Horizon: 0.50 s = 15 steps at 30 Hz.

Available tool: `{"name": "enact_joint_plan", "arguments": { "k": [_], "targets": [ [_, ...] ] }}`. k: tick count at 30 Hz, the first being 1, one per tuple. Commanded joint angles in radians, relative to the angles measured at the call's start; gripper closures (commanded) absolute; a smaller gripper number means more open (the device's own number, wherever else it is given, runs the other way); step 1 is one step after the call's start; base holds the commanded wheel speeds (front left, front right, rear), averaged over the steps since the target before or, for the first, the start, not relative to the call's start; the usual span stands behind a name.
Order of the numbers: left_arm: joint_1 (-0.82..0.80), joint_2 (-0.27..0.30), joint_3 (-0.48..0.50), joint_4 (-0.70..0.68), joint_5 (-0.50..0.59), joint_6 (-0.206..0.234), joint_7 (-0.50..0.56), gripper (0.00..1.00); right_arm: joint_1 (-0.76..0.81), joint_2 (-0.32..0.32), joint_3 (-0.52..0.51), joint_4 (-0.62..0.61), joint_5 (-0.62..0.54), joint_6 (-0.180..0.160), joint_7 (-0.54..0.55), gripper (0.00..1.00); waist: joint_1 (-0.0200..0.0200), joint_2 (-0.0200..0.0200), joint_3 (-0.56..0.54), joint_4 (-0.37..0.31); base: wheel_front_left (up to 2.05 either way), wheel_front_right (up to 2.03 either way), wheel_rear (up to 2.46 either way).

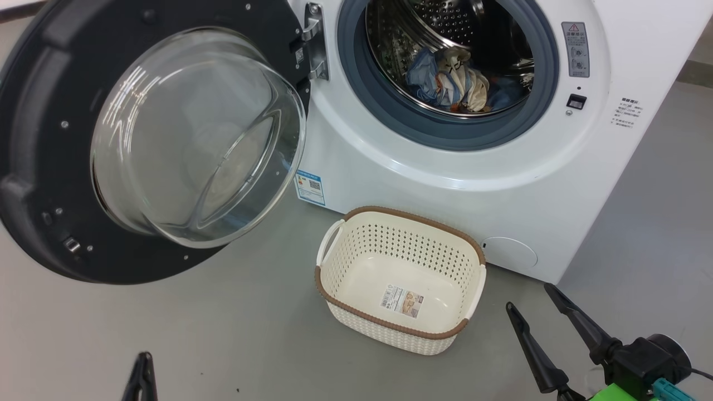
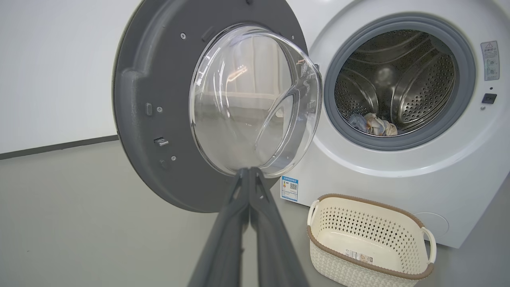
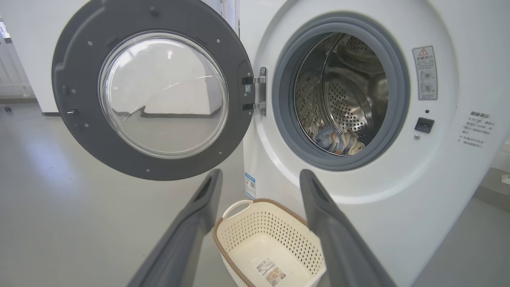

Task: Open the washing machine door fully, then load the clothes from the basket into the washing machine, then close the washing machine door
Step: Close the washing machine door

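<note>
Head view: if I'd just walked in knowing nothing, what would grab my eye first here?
The washing machine door swung wide open at the left, its clear glass bowl bulging from a dark rim. Next, the small bundle of clothes low in the steel drum of the white washing machine, upper right. Below it, on the grey floor, stands the cream basket, empty but for a label.

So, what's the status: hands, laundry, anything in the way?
Left gripper shut, right gripper open, both empty. Clothes in the drum, basket empty. Door wide open; nothing seen blocking it.
</note>
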Motion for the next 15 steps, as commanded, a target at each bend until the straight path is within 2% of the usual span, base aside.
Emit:
{"name": "enact_joint_plan", "arguments": {
  "k": [1,4,7,11,15],
  "targets": [
    [-0.036,0.002,0.042,-0.059,-0.011,-0.012,-0.012,1.00,-0.034,-0.017,0.020,-0.022,0.016,0.002,-0.005,0.00,0.0000,-0.0001,0.001,0.001,0.00,0.00,0.00],
    [-0.055,-0.009,0.064,-0.123,-0.033,-0.052,-0.012,1.00,-0.036,-0.021,0.023,-0.022,0.017,0.002,-0.005,0.00,0.0000,-0.0001,0.004,0.002,0.00,0.00,0.00],
    [-0.084,-0.040,0.103,-0.199,-0.115,-0.113,-0.012,1.00,-0.039,-0.025,0.024,-0.021,0.020,0.002,-0.005,0.00,0.0000,-0.0001,0.006,0.002,0.00,0.00,0.00],
    [-0.138,-0.068,0.181,-0.297,-0.335,-0.208,-0.012,1.00,-0.041,-0.029,0.023,-0.021,0.022,0.002,-0.005,0.00,0.0000,-0.0001,0.009,0.001,0.00,0.00,0.00],
    [-0.215,-0.071,0.233,-0.367,-0.586,-0.252,-0.012,1.00,-0.038,-0.031,0.021,-0.023,0.021,0.002,-0.005,0.00,0.0000,-0.0001,0.011,-0.001,0.00,0.00,0.00]
  ]
}}
